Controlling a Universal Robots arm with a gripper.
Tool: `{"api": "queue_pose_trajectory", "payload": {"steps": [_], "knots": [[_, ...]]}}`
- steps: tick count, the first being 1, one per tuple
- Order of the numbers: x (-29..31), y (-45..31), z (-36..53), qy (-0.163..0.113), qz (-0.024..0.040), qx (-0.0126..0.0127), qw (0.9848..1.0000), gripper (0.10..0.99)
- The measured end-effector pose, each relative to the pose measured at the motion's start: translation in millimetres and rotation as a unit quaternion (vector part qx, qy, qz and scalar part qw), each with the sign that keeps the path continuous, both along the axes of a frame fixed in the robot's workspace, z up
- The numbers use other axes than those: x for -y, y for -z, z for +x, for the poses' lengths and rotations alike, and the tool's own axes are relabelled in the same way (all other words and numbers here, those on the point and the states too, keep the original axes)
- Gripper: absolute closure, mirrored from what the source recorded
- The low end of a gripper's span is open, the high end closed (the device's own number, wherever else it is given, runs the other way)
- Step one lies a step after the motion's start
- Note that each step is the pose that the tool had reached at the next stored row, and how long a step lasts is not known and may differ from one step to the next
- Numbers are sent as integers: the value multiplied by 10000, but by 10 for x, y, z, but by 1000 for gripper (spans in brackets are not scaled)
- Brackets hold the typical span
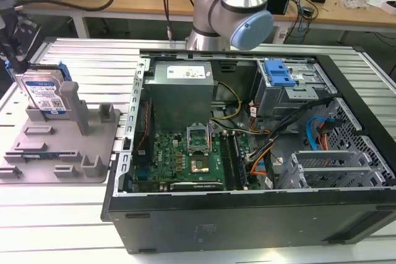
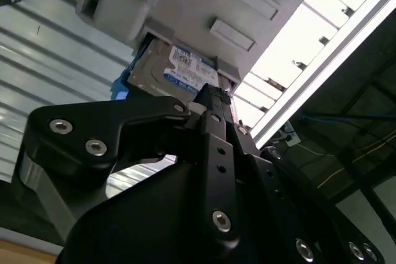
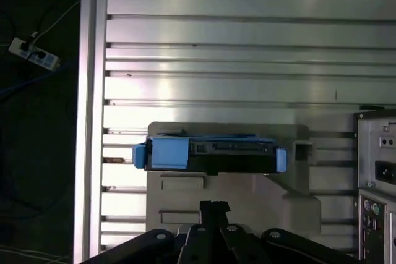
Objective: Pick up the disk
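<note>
Hangs with gripper (image 3: pixel 214 204) clenched on nothing, near the disk (image 3: pixel 213 154) but apart. Stands on edge in grey holder (image 3: pixel 266 193), slatted table (image 3: pixel 247 29) open around, computer case (image 3: pixel 377 177) well apart.

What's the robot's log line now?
fingers: shut, empty | silver metal hard disk with blue edging: upright in grey plastic holder, ungrasped

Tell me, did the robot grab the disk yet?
Not yet. Done so far: the gripper hangs close to the disk, as the first wrist view shows. In hand: nothing. Its fingers are shut together, with a gap between them and the disk. Left: all the grabbing and lifting, because the disk stands on its edge in the grey holder at the exterior view's left.
</note>
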State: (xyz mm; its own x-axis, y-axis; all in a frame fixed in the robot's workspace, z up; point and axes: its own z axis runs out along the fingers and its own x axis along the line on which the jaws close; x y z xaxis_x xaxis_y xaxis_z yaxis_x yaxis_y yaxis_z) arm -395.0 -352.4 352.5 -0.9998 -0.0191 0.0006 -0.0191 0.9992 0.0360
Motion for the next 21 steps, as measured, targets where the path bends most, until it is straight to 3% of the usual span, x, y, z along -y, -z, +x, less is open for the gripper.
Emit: {"api": "queue_pose_trajectory", "payload": {"steps": [2, 3, 8, 13, 17, 20, 21], "knots": [[-116, 0, -34, -1, -25, 1, 10000, 980], [-135, 0, -60, -2, -41, 1, 10000, 980], [-139, 1, -90, -7, -45, 4, 10000, 980], [-140, 0, -89, -620, -45, 7, 9981, 980], [-139, 1, -89, -1062, -45, 9, 9943, 980], [-140, 0, -89, -1411, -44, 11, 9900, 980], [-139, 1, -89, -1568, -44, 12, 9876, 980]]}}
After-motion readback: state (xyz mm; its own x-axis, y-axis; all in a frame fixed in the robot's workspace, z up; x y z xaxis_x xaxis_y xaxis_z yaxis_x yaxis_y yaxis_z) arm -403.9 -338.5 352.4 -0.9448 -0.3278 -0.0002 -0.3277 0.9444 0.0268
